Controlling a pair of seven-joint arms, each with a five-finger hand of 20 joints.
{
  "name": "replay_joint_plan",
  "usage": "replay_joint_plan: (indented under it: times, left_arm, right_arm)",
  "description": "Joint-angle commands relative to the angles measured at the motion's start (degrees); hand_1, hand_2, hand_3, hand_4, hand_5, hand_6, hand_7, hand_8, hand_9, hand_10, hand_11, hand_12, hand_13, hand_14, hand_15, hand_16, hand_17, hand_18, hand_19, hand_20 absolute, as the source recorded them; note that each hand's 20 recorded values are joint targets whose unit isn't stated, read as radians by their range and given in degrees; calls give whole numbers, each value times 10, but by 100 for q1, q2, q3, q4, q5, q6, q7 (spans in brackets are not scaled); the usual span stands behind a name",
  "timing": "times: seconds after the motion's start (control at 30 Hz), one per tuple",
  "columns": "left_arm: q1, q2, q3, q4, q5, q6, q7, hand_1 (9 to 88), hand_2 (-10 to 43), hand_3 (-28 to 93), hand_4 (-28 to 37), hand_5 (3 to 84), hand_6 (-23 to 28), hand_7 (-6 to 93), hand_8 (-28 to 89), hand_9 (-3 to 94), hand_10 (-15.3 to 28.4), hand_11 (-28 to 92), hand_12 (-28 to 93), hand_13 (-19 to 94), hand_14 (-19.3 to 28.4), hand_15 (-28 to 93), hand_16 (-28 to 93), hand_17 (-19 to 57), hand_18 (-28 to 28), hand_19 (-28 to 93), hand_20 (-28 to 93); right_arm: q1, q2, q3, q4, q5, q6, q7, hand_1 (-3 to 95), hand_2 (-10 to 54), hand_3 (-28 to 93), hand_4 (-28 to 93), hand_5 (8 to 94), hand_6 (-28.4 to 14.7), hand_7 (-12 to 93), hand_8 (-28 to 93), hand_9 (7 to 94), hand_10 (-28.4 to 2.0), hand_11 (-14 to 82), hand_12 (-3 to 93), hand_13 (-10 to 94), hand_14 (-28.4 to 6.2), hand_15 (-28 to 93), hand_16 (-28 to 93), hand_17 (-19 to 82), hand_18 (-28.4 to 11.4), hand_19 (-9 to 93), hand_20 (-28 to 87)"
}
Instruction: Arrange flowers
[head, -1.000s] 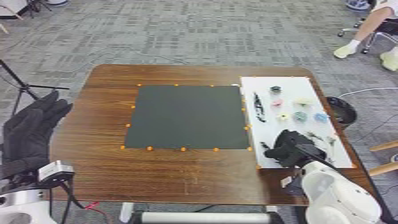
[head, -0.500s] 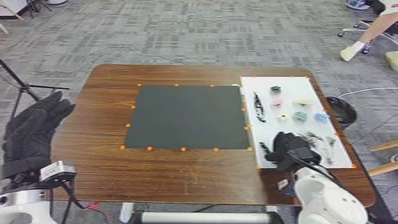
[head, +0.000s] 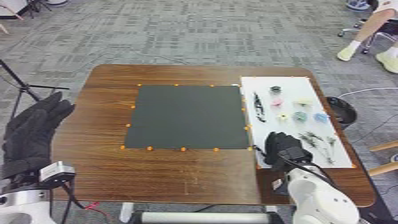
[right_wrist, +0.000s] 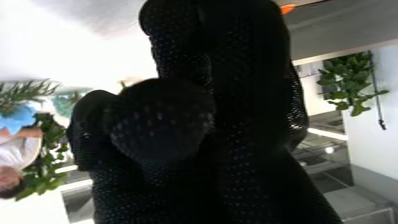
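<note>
a black-gloved right hand (head: 284, 147) is over the near left part of a white rectangular board (head: 306, 160), which lies on the right side of a brown wooden table (head: 160, 177); i cannot tell whether it is open, closed or gripping anything. a small dark piece (head: 258, 149) is just beside it, near the board's left edge. the black-gloved left hand (head: 31, 137) is open, its fingers straight, by the table's left edge.

the flowers are in the board's middle and far parts: a pink one (head: 277, 102), a cream one (head: 303, 101), a pale yellow one (head: 284, 116), a teal one (head: 300, 116) and a blue one (head: 321, 117). thin green sprigs (head: 309, 137) lie nearer, to the right of the right hand. left of the board is a dark grey square mat (head: 187, 117).
</note>
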Motion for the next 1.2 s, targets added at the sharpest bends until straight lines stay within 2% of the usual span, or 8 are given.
replay_joint_plan:
  times: [0.03, 0.07, 0.2, 0.77, 0.93, 1.03, 1.13, 1.2]
  left_arm:
    - [34, -31, -21, -49, -23, -79, -71, 313, -25, 675, -188, 500, 40, 126, -68, 483, 148, 205, 118, 374, 190, 243, -1, 69, 130, 121, 205]
    - [29, -24, -19, -48, -23, -78, -83, 313, -25, 674, -188, 500, 40, 126, -68, 483, 148, 205, 118, 373, 190, 243, -1, 69, 130, 121, 205]
    - [23, -20, -1, -51, -34, -65, -93, 313, -25, 674, -188, 499, 41, 125, -68, 484, 148, 205, 118, 374, 190, 243, -1, 69, 130, 121, 205]
    - [64, -38, -14, -73, -62, -97, -113, 313, -23, 672, -189, 499, 42, 123, -67, 483, 148, 206, 118, 373, 190, 242, -1, 69, 130, 123, 206]
    - [33, 1, -4, -59, -60, -83, -152, 312, -23, 673, -188, 499, 41, 124, -67, 482, 147, 204, 118, 373, 191, 243, -1, 69, 129, 123, 206]
    - [31, -7, -23, -64, -37, -115, -158, 312, -23, 673, -188, 500, 43, 122, -67, 483, 147, 205, 118, 373, 191, 243, -1, 69, 129, 122, 206]
    - [41, -15, -36, -71, -35, -118, -154, 312, -23, 673, -187, 499, 42, 122, -66, 483, 147, 205, 118, 373, 191, 243, -1, 69, 129, 122, 206]
    - [40, -15, -36, -68, -26, -114, -162, 311, -23, 673, -187, 499, 42, 123, -66, 483, 147, 205, 118, 373, 190, 243, -1, 69, 129, 123, 207]
  right_arm:
    - [-31, 10, 94, 214, 829, -126, 278, 693, -95, 408, 16, 746, -36, 195, 281, 937, -96, 139, 390, 937, 4, 550, 284, 612, -141, 852, 445]
    - [-2, 6, 130, 218, 915, -166, 291, 678, -95, 455, -19, 750, -38, 187, 277, 937, -97, 145, 381, 937, 4, 553, 281, 614, -141, 852, 443]
    - [121, 50, 207, 194, 1262, -280, 373, 663, -95, 505, -50, 761, -47, 154, 269, 935, -104, 163, 354, 937, 4, 557, 271, 618, -139, 851, 441]
    - [424, 295, 663, -256, 1606, 259, 79, 665, -95, 519, -58, 771, -50, 147, 275, 931, -103, 186, 342, 937, 6, 566, 268, 623, -136, 854, 442]
    - [349, 340, 647, -315, 1348, 269, -53, 653, -95, 533, -52, 772, -50, 150, 276, 933, -105, 193, 340, 937, 6, 568, 266, 624, -135, 854, 443]
    - [217, 384, 652, -345, 1170, 44, -201, 607, -95, 535, -41, 767, -43, 160, 279, 928, -104, 194, 347, 937, 6, 554, 278, 614, -141, 859, 448]
    - [56, 433, 662, -395, 1044, -177, -298, 531, -95, 508, -29, 737, -44, 162, 261, 893, -115, 223, 297, 937, -5, 509, 331, 586, -152, 871, 454]
    - [-29, 464, 665, -386, 995, -251, -347, 438, -95, 589, -61, 717, -47, 175, 104, 865, -124, 227, 253, 937, -15, 476, 368, 567, -162, 880, 457]
